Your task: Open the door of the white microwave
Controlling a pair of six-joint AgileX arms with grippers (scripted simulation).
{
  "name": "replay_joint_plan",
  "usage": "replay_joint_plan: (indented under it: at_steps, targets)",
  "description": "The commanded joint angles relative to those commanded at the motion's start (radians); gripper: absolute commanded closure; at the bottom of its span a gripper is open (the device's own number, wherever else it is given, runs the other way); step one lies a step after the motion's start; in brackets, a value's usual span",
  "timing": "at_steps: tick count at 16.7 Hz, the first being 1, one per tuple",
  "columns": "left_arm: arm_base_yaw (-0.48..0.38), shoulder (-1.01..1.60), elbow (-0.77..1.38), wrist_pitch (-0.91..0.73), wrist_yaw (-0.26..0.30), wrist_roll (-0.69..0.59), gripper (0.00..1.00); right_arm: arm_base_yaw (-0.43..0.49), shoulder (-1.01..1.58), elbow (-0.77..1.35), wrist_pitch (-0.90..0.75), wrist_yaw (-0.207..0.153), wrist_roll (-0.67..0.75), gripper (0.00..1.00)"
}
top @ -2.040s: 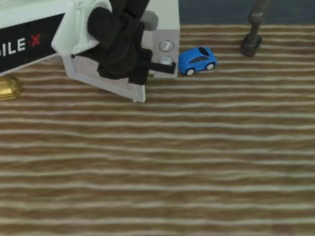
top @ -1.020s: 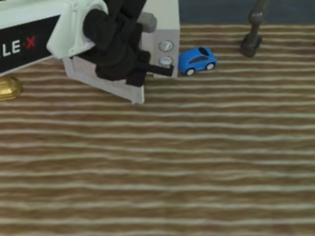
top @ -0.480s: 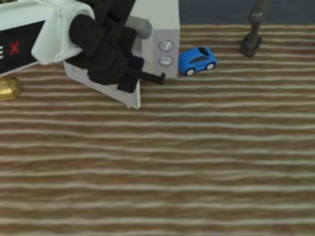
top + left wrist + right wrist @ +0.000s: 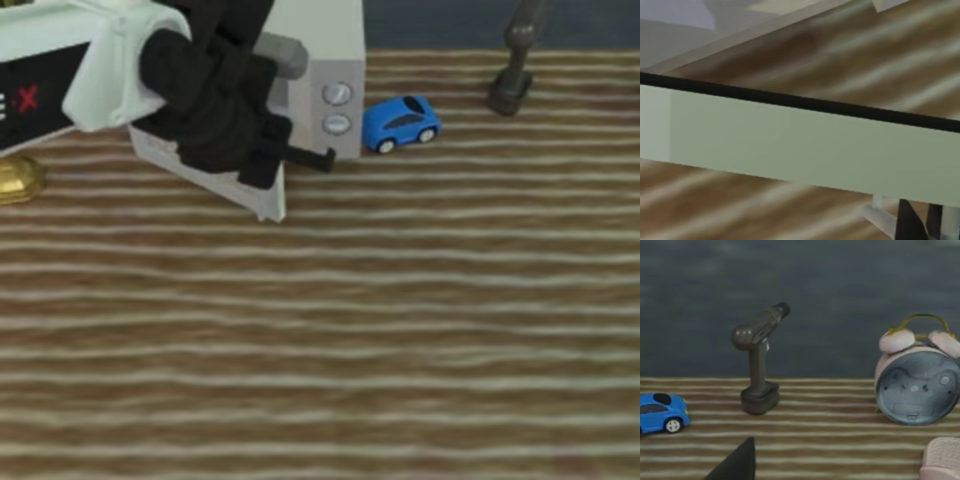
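Top view shows you the left gripper [image 4: 300, 155] at the white microwave [image 4: 325, 40], its door [image 4: 262, 200] swung partly open; you cannot tell its grip.

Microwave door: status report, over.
Left tool at the door, which stands swung partly open from the microwave. Right arm out of view. Toy car beside microwave, clear of door.

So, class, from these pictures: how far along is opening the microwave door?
Done: the door already stands swung out at an angle from the white microwave, its free edge well off the knob panel.
In hand: the left tool sits at the door's free end, one black finger pointing toward the panel.
Left: the door is only part open, so more swing probably remains. The right arm is out of the top view.
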Motion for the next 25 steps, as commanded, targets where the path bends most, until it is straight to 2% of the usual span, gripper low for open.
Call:
replay_joint_plan:
  at_steps: [13, 16, 22, 25]
  targets:
    - [0.000, 0.000, 0.000, 0.000, 0.000, 0.000, 1.00, 0.000, 0.000, 0.000, 0.000, 0.000, 0.000, 0.00]
    - [0.000, -0.008, -0.010, 0.004, 0.014, 0.011, 1.00, 0.000, 0.000, 0.000, 0.000, 0.000, 0.000, 0.00]
    - [0.040, -0.066, -0.086, 0.014, 0.075, 0.130, 1.00, 0.000, 0.000, 0.000, 0.000, 0.000, 0.000, 0.00]
    - [0.043, -0.073, -0.089, 0.017, 0.080, 0.137, 1.00, 0.000, 0.000, 0.000, 0.000, 0.000, 0.000, 0.00]
